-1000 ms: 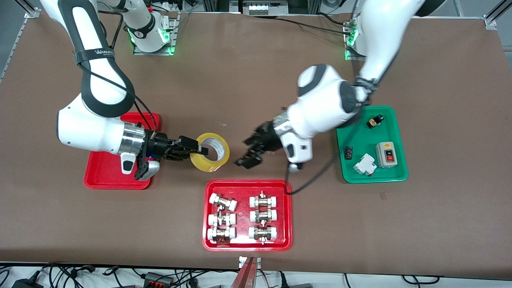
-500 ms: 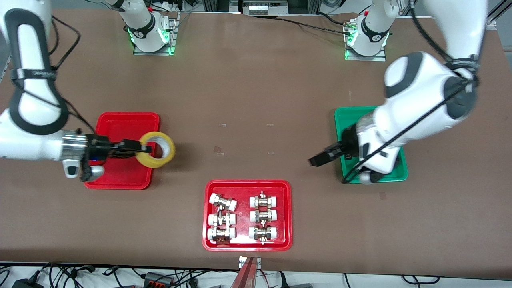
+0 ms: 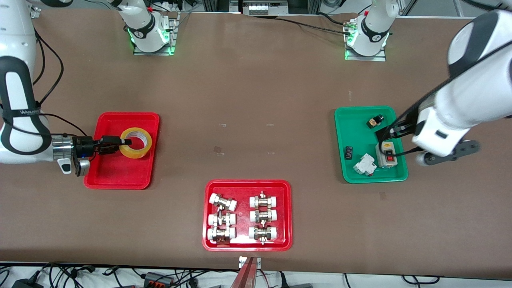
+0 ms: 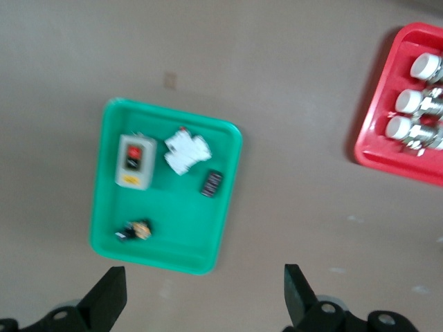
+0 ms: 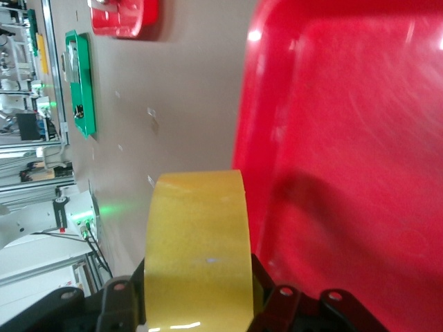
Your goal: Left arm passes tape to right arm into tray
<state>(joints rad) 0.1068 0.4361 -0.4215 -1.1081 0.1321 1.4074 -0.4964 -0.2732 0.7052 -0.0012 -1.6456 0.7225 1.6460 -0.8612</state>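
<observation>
Over red tray point(image 3: 120, 176) — tape point(image 3: 137, 143), hole up, gripper-held point(image 3: 122, 143)

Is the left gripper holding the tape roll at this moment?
No, the left gripper is open and empty above the green tray, while the right gripper holds the tape over the red tray.

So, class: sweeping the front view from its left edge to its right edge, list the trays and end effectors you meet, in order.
Right end effector holding the tape over the plain red tray → red tray of fittings → green tray → left end effector, open.
</observation>
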